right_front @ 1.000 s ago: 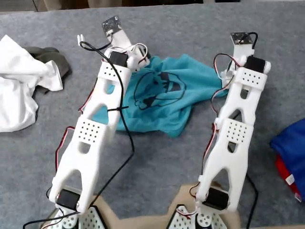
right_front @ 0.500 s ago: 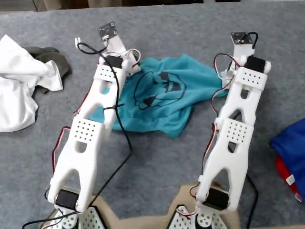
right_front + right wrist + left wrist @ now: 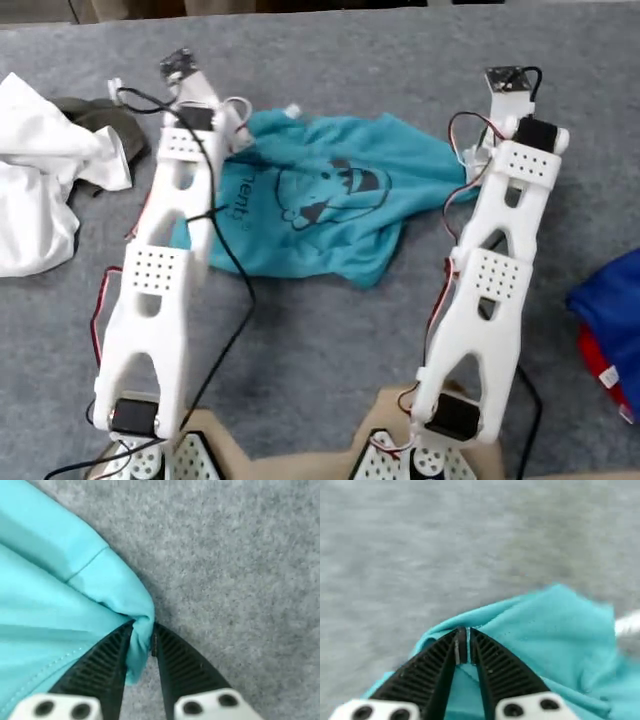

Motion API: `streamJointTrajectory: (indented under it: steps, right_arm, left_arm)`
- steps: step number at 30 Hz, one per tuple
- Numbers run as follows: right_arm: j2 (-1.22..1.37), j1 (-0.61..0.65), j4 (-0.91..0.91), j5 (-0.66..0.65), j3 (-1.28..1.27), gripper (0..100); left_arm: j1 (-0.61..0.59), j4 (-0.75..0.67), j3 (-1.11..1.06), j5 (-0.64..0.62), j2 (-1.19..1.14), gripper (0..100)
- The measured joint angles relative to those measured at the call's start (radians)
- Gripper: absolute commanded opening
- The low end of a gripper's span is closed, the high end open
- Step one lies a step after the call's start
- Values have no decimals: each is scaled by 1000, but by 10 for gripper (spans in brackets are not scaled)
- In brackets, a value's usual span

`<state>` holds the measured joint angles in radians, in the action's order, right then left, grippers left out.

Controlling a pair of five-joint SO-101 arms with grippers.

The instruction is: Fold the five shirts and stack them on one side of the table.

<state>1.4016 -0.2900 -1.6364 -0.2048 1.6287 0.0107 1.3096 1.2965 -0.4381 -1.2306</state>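
Covering the bench is grey felt; the teal shirt lies mid-bench, with a white shirt near one edge. The left jaws and right jaws each clamp a corner of the teal shirt. The left arm has pulled outward, spreading it.

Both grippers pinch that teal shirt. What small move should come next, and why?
Probably draw the left gripper sideways, away from the right gripper, to stretch the shirt flat. Each is shut on an edge of it, and the cloth between them lies rumpled, not ready to fold.
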Motion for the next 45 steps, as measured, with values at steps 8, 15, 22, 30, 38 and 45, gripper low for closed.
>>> streamJointTrajectory:
  steps: [8, 15, 22, 30, 38, 45]
  right_arm:
    - [0, 2, 9, 0, 0, 5]
    - [0, 3, 9, 0, 0, 5]
    - [0, 3, 9, -9, 0, 5]
    - [0, -3, 9, -9, 0, 5]
    - [0, -2, 9, -9, 0, 5]
    - [0, -2, 9, -9, 0, 5]
  left_arm:
    - [-74, 371, 80, 181, -2, 20]
    - [-120, 413, 84, 193, -2, 20]
    - [-120, 413, 84, 193, -2, 43]
    - [-129, 430, 267, 195, -6, 171]
    - [-91, 278, 325, 54, 41, 174]
    - [28, -176, 157, -20, 38, 171]
